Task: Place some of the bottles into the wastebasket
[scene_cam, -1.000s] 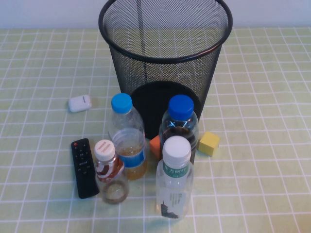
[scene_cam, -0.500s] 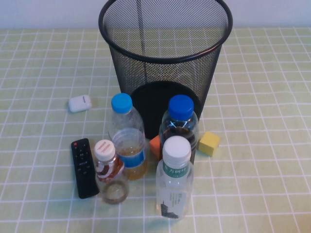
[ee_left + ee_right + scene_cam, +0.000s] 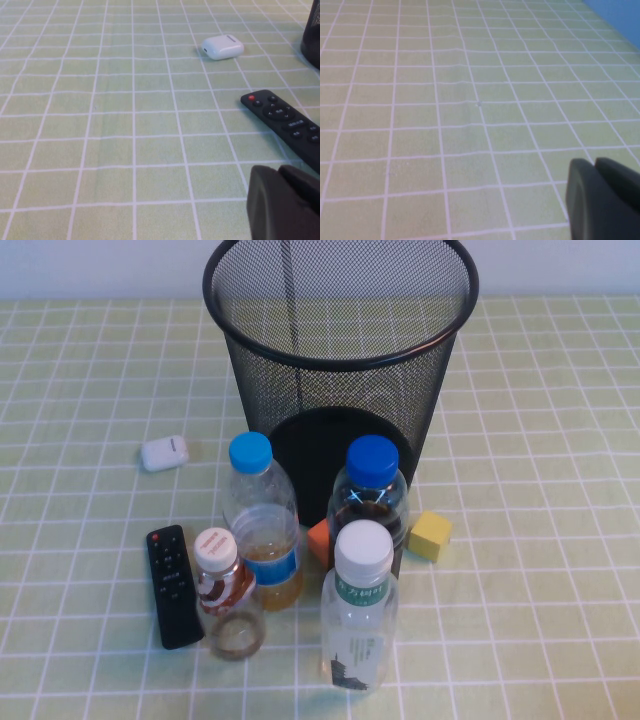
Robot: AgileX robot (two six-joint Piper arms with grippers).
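The black mesh wastebasket [image 3: 340,350] stands at the back middle of the table. In front of it stand several bottles: a light-blue-capped one with amber liquid [image 3: 262,525], a dark-blue-capped one [image 3: 369,495], a short white-capped one with a red-brown label [image 3: 227,595] and a tall white-capped one with a green label [image 3: 359,610]. Neither arm shows in the high view. My left gripper [image 3: 280,172] is shut and empty, well above the cloth near the remote. My right gripper [image 3: 596,165] is shut and empty over bare cloth.
A black remote [image 3: 173,585] [image 3: 287,125] lies left of the bottles. A white earbud case [image 3: 164,452] [image 3: 222,46] lies further back on the left. An orange block [image 3: 319,540] and a yellow block [image 3: 430,535] sit by the wastebasket's base. The green checked cloth [image 3: 540,490] covers the table.
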